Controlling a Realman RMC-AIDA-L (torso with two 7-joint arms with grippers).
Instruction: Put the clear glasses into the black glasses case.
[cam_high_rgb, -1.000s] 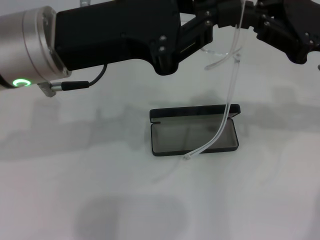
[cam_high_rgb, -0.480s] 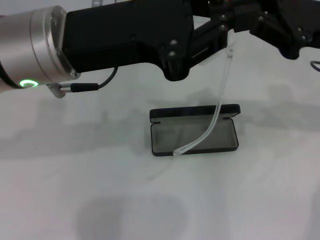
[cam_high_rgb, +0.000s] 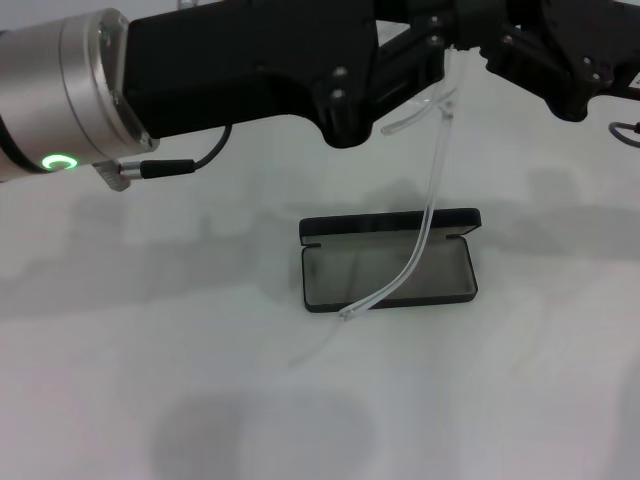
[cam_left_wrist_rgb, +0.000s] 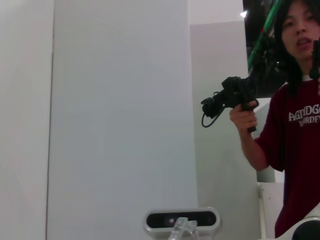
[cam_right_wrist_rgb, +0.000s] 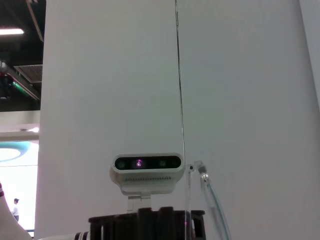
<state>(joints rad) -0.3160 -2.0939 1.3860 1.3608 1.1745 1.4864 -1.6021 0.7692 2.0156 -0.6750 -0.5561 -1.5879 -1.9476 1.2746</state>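
Observation:
The clear glasses hang high above the table, pinched between my two grippers at the top of the head view. One thin clear arm curves down over the black glasses case, and its tip reaches the case's front left edge. A shorter clear arm sticks out under my left gripper. My right gripper closes in from the other side. The case lies open and flat, its grey-lined tray facing up. A clear part of the glasses shows in the left wrist view, and a hinge and arm of the glasses in the right wrist view.
The case rests on a white table. A black cable hangs from my left forearm. Both wrist views face the other wrist's camera. A person holding a black camera rig stands behind, in the left wrist view.
The hanging glasses arm has swung left, so its tip went from over the tray's middle to the case's front left edge. My left arm shifted slightly right.

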